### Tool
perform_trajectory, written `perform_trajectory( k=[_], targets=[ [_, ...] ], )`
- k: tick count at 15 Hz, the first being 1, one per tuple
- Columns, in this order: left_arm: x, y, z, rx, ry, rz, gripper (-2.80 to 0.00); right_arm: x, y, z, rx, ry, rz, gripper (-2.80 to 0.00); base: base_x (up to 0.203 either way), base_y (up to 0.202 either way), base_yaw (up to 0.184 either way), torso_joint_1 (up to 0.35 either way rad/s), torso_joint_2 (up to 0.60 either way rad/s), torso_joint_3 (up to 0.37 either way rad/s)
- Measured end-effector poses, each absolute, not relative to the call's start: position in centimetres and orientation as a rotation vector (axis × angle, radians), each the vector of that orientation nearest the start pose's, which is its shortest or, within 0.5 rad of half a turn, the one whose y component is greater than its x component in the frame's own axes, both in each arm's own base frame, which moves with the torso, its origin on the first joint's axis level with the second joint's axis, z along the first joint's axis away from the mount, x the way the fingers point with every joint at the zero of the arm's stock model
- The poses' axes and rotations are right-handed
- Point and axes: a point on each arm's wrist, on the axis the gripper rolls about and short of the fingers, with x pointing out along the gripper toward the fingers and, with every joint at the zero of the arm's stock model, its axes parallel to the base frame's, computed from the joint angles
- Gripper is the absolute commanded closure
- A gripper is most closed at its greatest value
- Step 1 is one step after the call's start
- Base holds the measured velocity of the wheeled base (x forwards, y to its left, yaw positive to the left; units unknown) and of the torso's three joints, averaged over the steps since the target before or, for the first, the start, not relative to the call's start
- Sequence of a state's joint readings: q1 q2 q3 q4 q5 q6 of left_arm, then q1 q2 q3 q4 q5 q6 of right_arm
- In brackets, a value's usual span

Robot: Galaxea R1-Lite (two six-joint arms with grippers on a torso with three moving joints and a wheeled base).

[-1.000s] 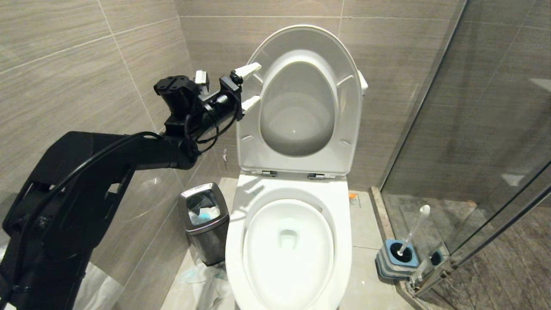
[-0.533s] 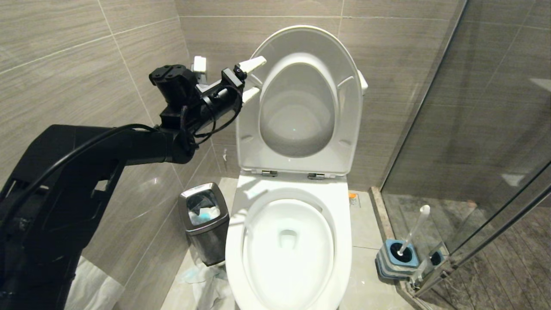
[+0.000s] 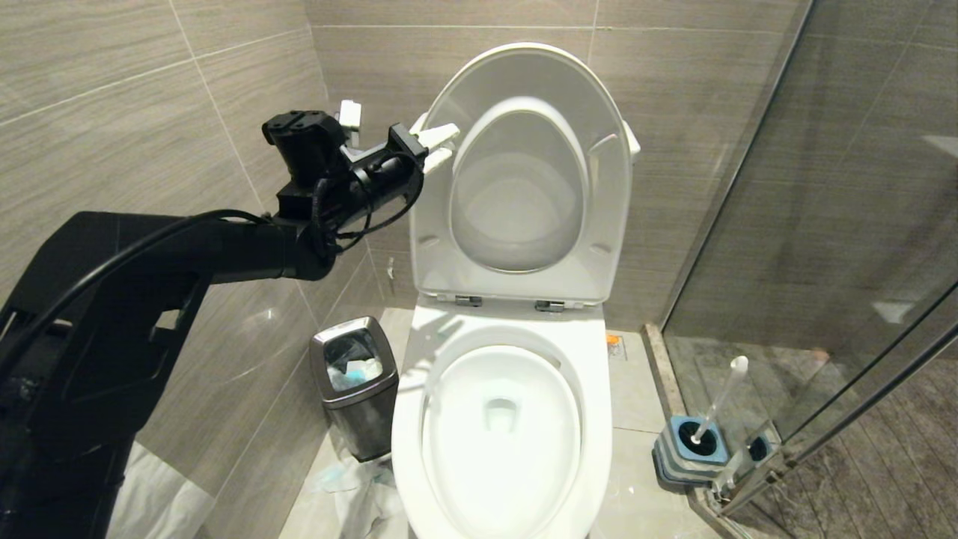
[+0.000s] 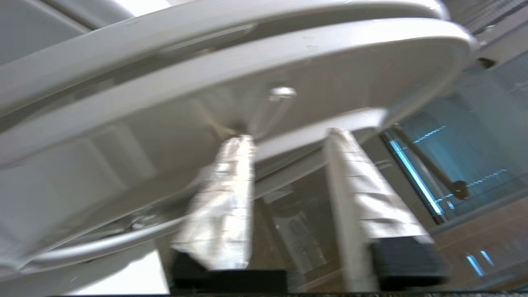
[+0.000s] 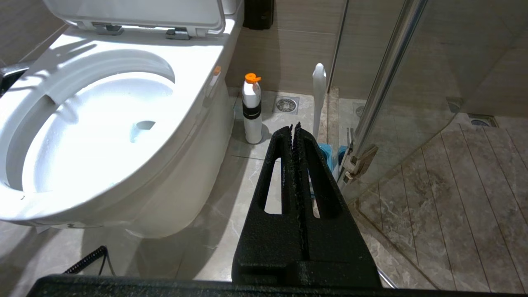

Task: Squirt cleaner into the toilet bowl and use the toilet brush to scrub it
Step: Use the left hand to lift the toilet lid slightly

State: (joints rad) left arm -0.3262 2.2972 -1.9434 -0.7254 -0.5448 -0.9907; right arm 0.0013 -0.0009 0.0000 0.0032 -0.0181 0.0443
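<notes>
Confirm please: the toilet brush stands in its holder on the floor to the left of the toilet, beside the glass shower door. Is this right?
Not quite. The toilet brush stands in its holder on the floor to the right of the toilet bowl, not the left, beside the glass shower door. The head view shows this. On the left of the toilet is the steel bin.

This is a bathroom. A white toilet bowl (image 3: 501, 419) fills the lower centre, its seat and lid (image 3: 524, 172) raised against grey-brown wall tiles (image 3: 112, 112). A glass shower enclosure (image 3: 846, 224) takes the right side, a toilet brush (image 3: 717, 408) stands in its holder at lower right, and a small steel bin (image 3: 355, 385) sits left of the bowl.
</notes>
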Motion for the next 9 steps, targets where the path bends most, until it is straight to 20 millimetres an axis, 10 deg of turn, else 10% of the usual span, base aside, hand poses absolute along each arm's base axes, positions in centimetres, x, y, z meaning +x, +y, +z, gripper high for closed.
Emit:
perform_trajectory(
  k=[9],
  targets=[
    [46.7, -14.3, 25.9, -0.801, 0.065, -0.887, 0.0, -2.3, 0.0, 7.5, 0.044, 0.002, -0.017, 0.0, 0.0, 0.0, 0.0, 0.0, 0.0, 0.0]
  ],
)
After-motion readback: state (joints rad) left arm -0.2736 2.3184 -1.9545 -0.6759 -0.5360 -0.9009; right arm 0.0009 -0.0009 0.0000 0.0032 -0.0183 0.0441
